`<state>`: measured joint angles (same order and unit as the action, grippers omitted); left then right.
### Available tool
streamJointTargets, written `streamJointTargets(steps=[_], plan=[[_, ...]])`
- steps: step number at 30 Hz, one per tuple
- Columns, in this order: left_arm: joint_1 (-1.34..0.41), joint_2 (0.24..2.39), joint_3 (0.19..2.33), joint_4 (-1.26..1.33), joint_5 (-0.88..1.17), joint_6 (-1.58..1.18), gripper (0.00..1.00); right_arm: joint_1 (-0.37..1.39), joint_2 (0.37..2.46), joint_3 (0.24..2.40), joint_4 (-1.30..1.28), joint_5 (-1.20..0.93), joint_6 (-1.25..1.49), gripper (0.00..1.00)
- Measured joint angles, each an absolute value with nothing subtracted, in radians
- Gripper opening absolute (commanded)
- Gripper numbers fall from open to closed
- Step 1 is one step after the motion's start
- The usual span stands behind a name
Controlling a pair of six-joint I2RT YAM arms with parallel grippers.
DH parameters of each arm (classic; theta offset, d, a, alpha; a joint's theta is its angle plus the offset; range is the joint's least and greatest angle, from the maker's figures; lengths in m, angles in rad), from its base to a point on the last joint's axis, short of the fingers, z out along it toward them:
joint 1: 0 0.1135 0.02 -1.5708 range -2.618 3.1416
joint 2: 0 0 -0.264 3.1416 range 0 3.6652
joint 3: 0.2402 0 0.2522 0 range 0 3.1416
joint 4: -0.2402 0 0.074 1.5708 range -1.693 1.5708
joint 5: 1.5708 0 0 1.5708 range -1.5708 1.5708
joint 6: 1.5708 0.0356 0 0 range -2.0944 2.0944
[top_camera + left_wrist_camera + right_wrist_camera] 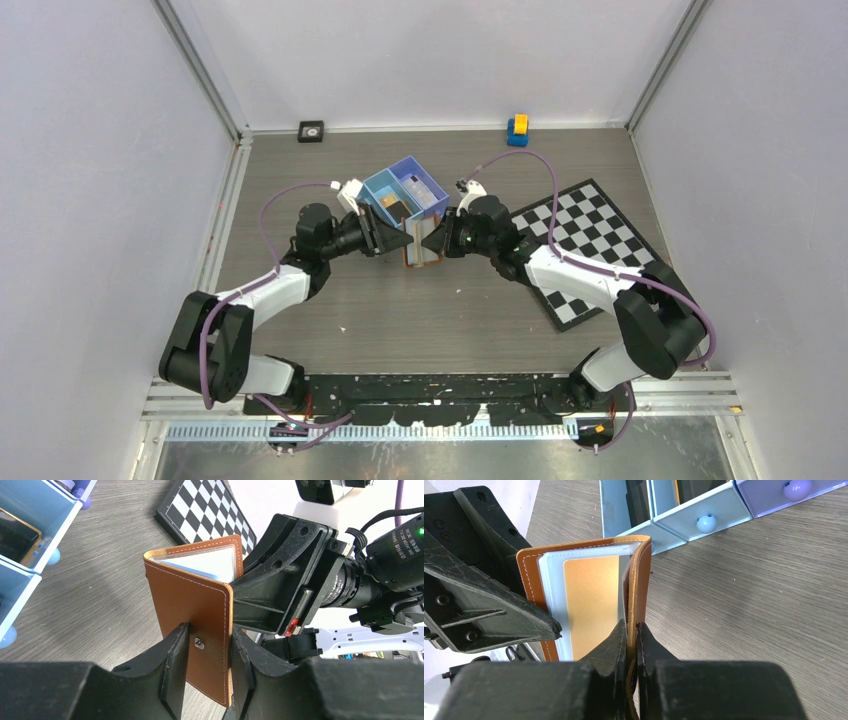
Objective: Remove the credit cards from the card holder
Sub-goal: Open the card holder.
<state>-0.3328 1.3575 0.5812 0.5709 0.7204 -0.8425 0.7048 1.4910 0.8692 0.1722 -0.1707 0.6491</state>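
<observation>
**Card holder [190, 600] spread between two arms, cards not yet drawn**

The right gripper [632, 630] is pinched almost closed on one brown cover, a finger flat against each face of the leather. The left gripper [208, 629] straddles the other cover beside its snap stud with the jaws partly parted. Whether they clamp the leather or only bracket it, I cannot tell.

Between the two, the holder stands on edge and opens like a book. It seems to be lifted off the desk [749, 605], just in front of the blue tray [689, 510]. An orange card [591, 600] sits inside a clear sleeve, facing the right wrist camera, with pale leaves around it.

The step in hand looks like freeing one gripper to pull that card. The left grip should serve as the anchor, firm on its cover, so the holder does not swing once it hangs from one side. The right gripper would best let go cleanly and come to the sleeve's open edge, though which edge that is does not show. It should nip only the card's bare margin and draw straight along the sleeve. Catching plastic along with the card would drag the whole leaf.
</observation>
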Motion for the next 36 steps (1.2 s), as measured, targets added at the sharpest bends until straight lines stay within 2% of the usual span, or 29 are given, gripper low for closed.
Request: streamJointTargets(steps=[5,11,14,18,29,32,36], plan=[[-0.333,1.357,0.581,0.576,0.723,-0.855,0.35,0.705,1.491,0.869,0.172,-0.171,0.653,0.01],[-0.333,1.357,0.581,0.580,0.727,-0.858,0.22,0.704,1.491,0.869,0.173,-0.174,0.654,0.00],[-0.332,1.357,0.581,0.579,0.727,-0.857,0.20,0.704,1.491,0.867,0.173,-0.174,0.653,0.00],[-0.332,1.360,0.581,0.580,0.727,-0.858,0.25,0.703,1.491,0.865,0.173,-0.174,0.653,0.03],[-0.332,1.375,0.581,0.625,0.745,-0.881,0.27,0.703,1.491,0.862,0.186,-0.183,0.654,0.04],[-0.332,1.381,0.581,0.633,0.749,-0.884,0.26,0.703,1.490,0.858,0.188,-0.185,0.654,0.03],[-0.332,1.382,0.581,0.635,0.750,-0.883,0.19,0.703,1.489,0.858,0.189,-0.185,0.654,0.03]])
